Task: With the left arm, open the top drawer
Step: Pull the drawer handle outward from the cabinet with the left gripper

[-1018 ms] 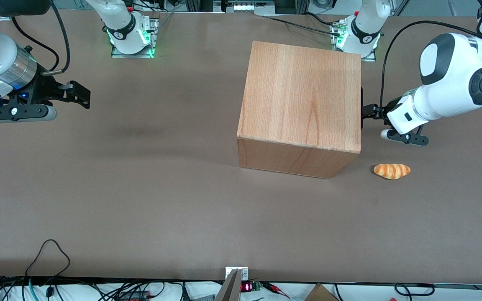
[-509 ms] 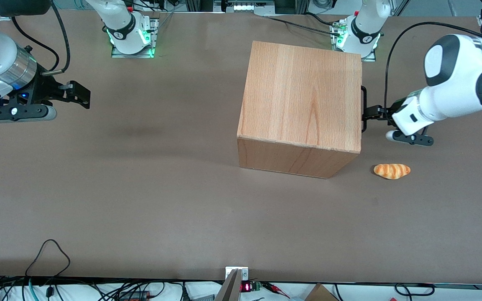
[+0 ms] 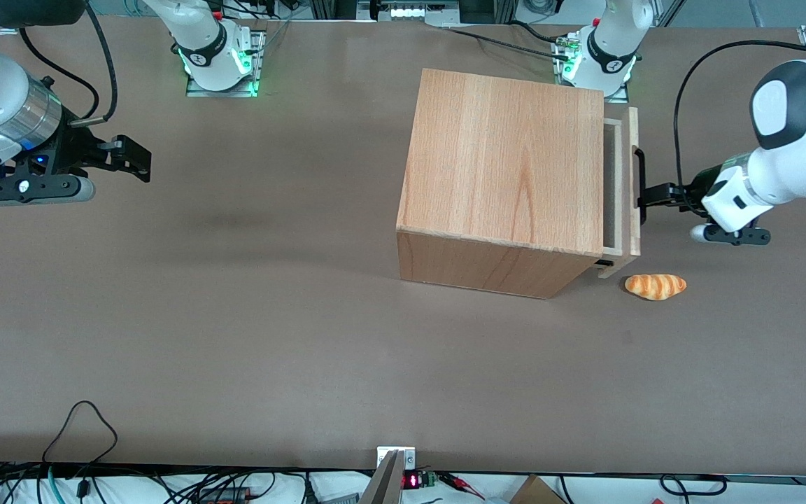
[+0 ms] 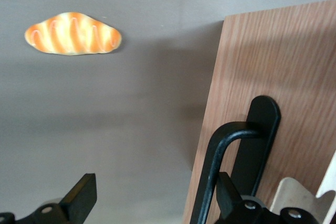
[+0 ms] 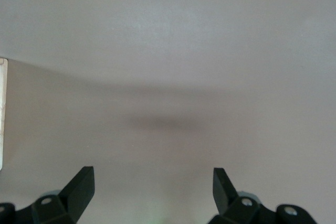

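The top drawer (image 3: 630, 183) sticks a short way out of the beech cabinet (image 3: 504, 168), toward the working arm's end of the table. Its pale interior shows as a narrow strip. The slim black handle (image 3: 639, 183) sits on the front panel (image 4: 294, 77). My left arm's gripper (image 3: 657, 195) is at that handle, level with the drawer front. In the left wrist view the gripper (image 4: 155, 195) is open wide. One finger (image 4: 227, 192) is hooked between the handle bar (image 4: 212, 171) and the panel, while the other finger (image 4: 84, 192) hangs free over the table.
A striped bread roll (image 3: 655, 286) (image 4: 72, 33) lies on the brown table, nearer the front camera than the gripper and just off the drawer's corner. The arm bases (image 3: 595, 56) stand at the table's back edge.
The drawer has slid out of the cabinet toward the working arm's end. The left arm and gripper have drawn back the same way with the handle.
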Tool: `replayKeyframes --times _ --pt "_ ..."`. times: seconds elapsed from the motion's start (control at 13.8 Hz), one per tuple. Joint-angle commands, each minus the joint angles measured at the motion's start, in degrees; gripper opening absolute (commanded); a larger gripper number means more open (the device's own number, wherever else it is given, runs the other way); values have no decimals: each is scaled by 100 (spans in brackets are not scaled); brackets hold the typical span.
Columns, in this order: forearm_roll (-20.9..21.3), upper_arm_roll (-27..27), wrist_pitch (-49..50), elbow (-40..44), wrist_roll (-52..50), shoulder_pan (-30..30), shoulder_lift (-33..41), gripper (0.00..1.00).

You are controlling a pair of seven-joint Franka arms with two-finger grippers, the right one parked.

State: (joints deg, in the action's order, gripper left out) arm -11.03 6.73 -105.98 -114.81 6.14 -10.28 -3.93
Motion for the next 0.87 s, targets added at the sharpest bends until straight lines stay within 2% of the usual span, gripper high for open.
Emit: replayKeyframes --times 0.0,0.8 --pt "207 22 -142 -86 116 -255 77 100" --pt "453 13 -300 63 150 -976 -125 100"
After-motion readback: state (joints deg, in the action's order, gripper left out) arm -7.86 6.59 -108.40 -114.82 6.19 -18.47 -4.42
